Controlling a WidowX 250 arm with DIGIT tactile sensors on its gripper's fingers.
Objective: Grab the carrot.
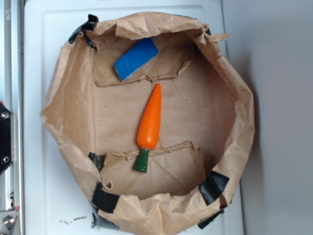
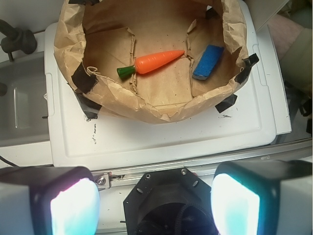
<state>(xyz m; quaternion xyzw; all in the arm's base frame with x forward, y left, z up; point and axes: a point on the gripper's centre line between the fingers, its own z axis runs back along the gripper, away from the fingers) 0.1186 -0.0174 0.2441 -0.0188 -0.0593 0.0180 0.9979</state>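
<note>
The carrot is being held by nothing, lying flat on the floor of the brown paper bag, apart from the blue block. In the wrist view, the gripper is being kept wide, well apart from the bag, over the white surface.

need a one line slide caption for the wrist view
Open gripper poised outside a paper bag holding a carrot and a blue block.
</note>
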